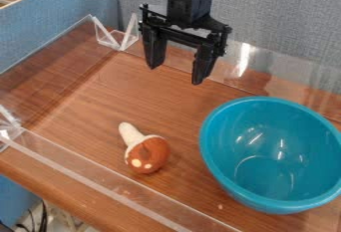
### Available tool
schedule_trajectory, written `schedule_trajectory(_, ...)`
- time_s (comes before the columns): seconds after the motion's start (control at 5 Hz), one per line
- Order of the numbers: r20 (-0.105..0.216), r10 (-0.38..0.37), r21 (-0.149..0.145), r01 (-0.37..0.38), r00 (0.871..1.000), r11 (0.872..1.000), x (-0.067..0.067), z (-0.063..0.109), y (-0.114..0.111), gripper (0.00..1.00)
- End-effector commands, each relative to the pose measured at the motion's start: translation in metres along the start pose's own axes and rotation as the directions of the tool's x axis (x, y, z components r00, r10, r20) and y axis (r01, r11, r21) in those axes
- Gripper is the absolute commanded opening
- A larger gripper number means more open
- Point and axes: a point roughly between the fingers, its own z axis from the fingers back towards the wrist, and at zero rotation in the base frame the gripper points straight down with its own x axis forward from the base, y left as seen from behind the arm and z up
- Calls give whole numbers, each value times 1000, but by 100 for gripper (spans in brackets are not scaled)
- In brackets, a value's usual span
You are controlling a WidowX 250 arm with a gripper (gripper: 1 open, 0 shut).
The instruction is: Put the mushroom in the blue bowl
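Mushroom (143, 151) lies on its side on the bench (120, 97), just left of the blue bowl (270, 153), seemingly not touching it. Well behind both, the tool (178, 60) hangs released and empty, pointing down, probably ready to descend on it.

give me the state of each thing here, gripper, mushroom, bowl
gripper: open, empty, pointing down, raised above the table at the back
mushroom: lying on its side on the table, left of the bowl, not held
blue bowl: upright on the table, empty
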Motion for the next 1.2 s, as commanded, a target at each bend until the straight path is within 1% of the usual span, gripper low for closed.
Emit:
schedule_trajectory(0.0,-17,-122,4,122,992,992,-18,-18,6,100)
schedule_trajectory(0.2,-56,-273,7,274,960,962,-35,-45,9,100)
schedule_trajectory(0.4,-83,-385,5,387,919,922,-39,-75,13,100)
schedule_trajectory(0.6,-102,-328,-6,329,939,944,-38,-99,24,100)
schedule_trajectory(0.8,-102,-243,-15,243,965,970,-36,-107,34,100)
schedule_trajectory(1.0,-97,-293,-16,293,951,956,-35,-112,31,0)
